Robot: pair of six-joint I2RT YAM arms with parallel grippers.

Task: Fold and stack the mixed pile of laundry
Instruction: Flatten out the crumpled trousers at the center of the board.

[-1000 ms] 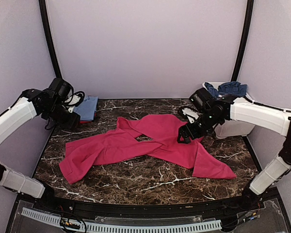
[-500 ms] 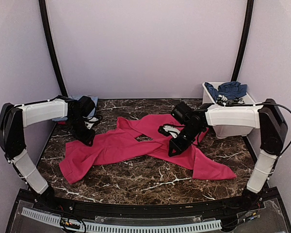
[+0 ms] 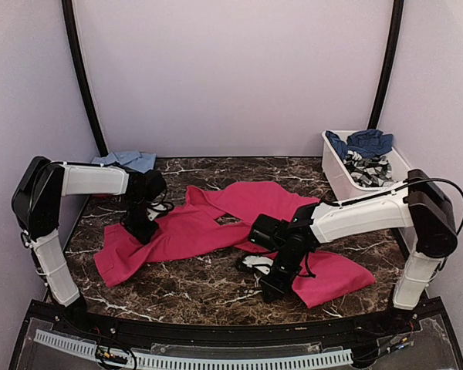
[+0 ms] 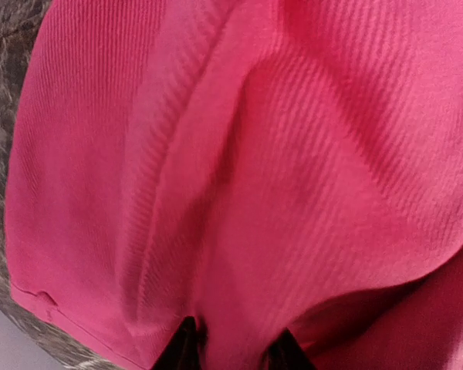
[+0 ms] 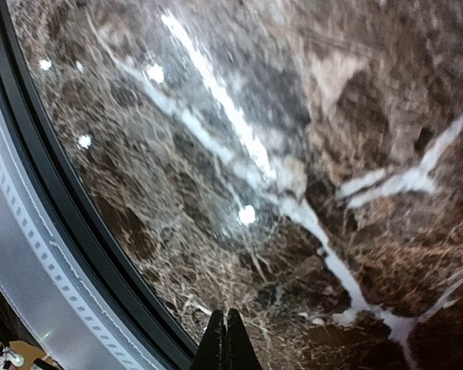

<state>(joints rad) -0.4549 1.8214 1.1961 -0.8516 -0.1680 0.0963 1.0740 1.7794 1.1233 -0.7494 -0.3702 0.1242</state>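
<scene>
Swings right gripper toward 6 o'clock, closed empty; meets magenta-pink garment with left gripper, grip unclear; pinch hem squarely.

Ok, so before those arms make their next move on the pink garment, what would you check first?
1. Pink garment within reach of both arms: ok, it lies spread out, unfolded, across the table.
2. Left fingers over the garment: ok, pink cloth fills their view. Whether they pinch it: cannot tell.
3. Right fingers on cloth: not ok, they are shut over bare marble, holding nothing.
4. Tub clear of the arms: ok, it stands at the far right.
5. Blue shirt out of the way: ok, it lies in the far left corner, apart from the pink.
</scene>
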